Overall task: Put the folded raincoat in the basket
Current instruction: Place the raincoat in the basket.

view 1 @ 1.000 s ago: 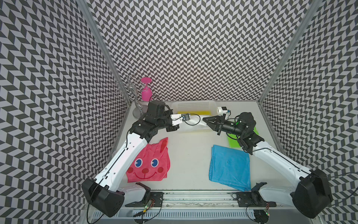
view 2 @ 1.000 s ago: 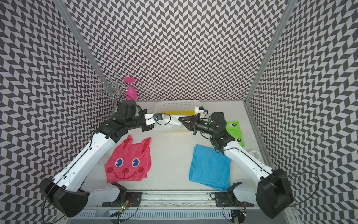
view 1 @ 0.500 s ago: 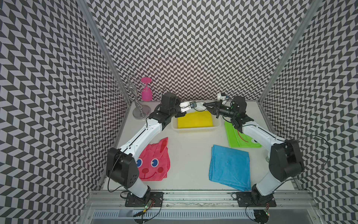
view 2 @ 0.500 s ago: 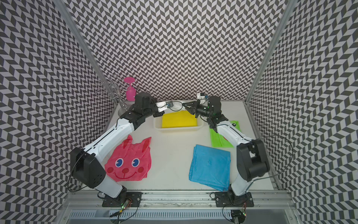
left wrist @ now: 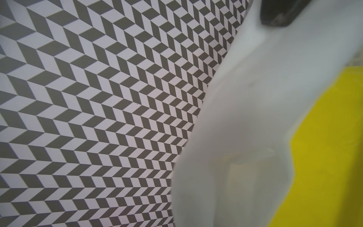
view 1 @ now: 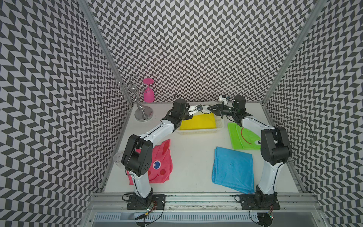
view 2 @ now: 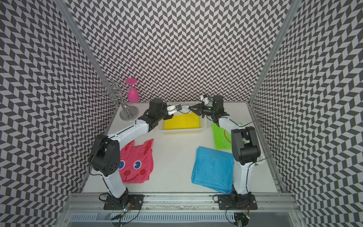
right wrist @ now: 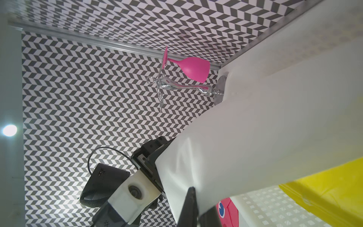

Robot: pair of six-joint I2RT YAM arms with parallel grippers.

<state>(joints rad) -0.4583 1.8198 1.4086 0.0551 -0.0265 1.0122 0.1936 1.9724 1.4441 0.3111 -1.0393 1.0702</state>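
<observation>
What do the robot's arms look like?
The left arm and right arm have long white tubes joined by chunky black elbows, on black bases. Thin black cables loop beside them. The right gripper has pointed black fingers. A small white block with a blue mark sits at the left wrist.

Desk (view 1: 192,153): white, enclosed on three sides by chevron-patterned walls (view 1: 196,49).
Rear left corner: chrome glass rack (view 1: 144,115), upright, with one pink goblet (view 1: 148,95) hanging inverted from it.
Front left: pink rabbit-face sheet (view 1: 163,155), lying flat.
Front right: folded blue sheet (view 1: 232,171), lying flat.
Close behind it: green frog-face sheet (view 1: 240,137), lying flat.
</observation>
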